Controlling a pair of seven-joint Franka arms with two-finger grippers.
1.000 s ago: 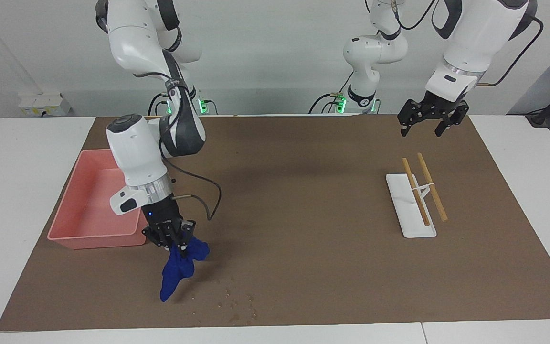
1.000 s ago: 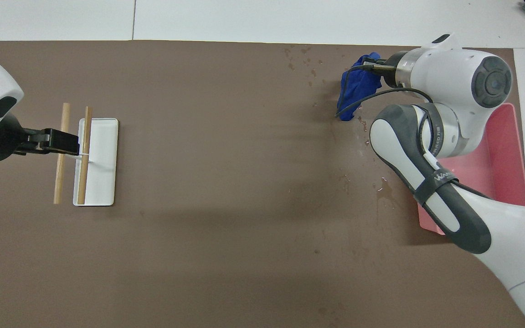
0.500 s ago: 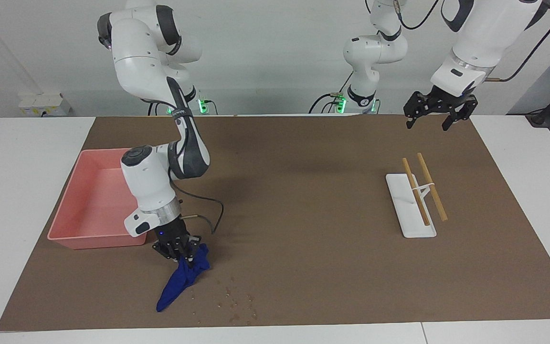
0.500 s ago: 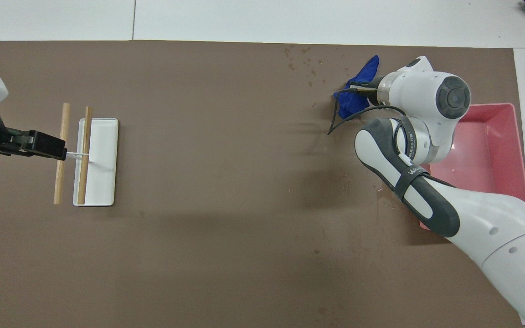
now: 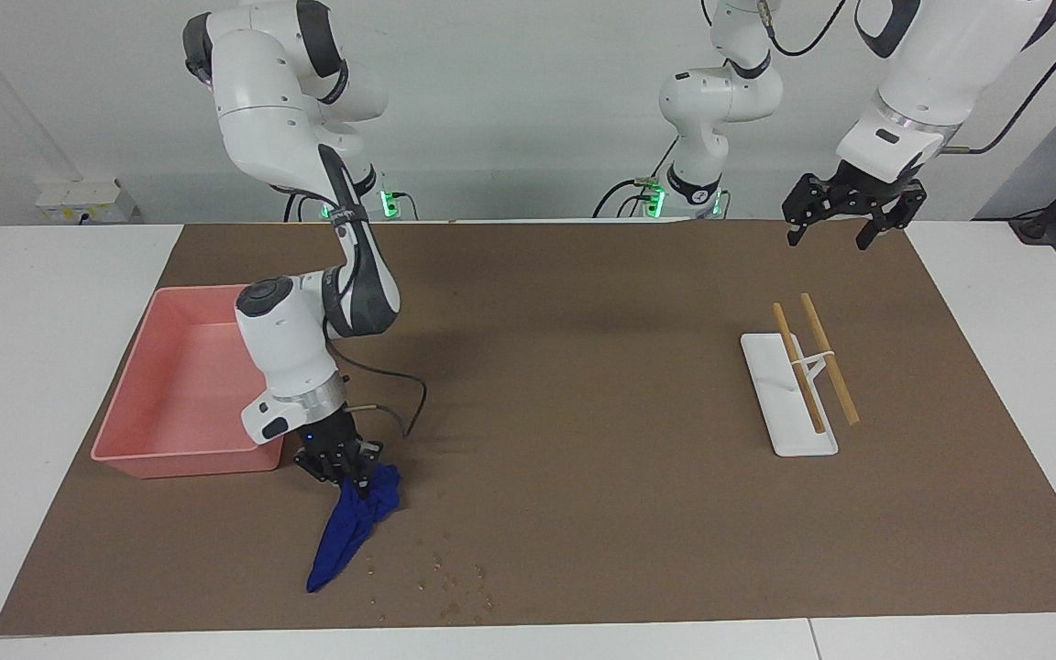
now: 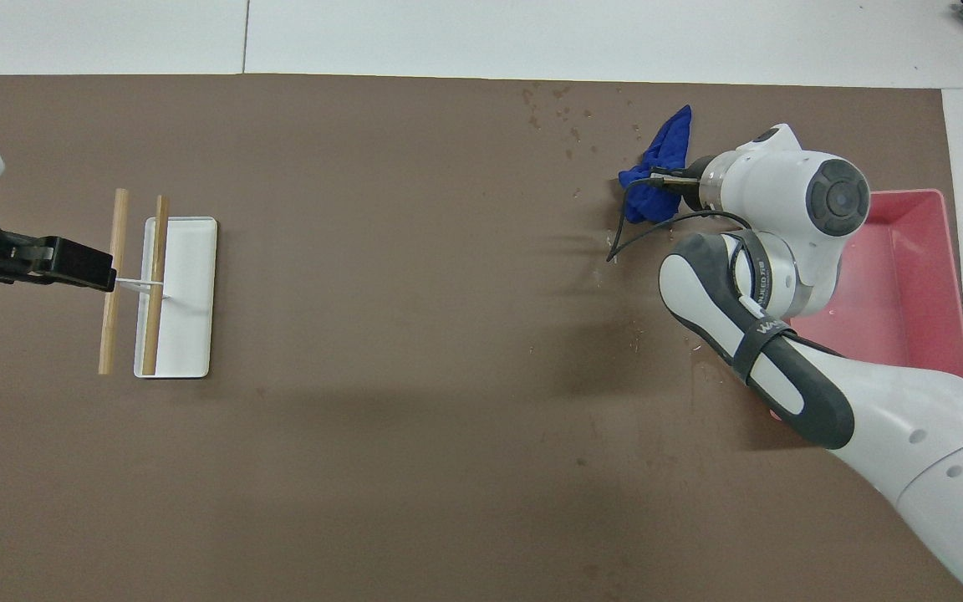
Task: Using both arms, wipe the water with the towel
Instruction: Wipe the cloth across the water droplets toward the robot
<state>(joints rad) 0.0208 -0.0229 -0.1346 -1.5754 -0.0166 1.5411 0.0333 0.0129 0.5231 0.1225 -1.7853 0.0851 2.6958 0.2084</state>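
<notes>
The right tool (image 5: 351,475) is pinched tight on the top of a blue towel (image 5: 350,530), low over the brown mat (image 5: 583,385) just beside the corner of the pink bin (image 5: 181,385). The towel hangs from the grip and trails down onto the mat, its loose tip lying farther from the robots than the grip. The water (image 5: 455,587) shows as small dark droplets scattered on the mat just beside that trailing tip, close to the mat's edge farthest from the robots; the towel is not on them.

Toward the other end of the worktop (image 5: 33,302) the left tool (image 5: 844,220) hangs in the air, its fingers spread and holding nothing, while that arm waits. Below it stands a white rack (image 5: 789,394) with two wooden rods (image 5: 812,362).
</notes>
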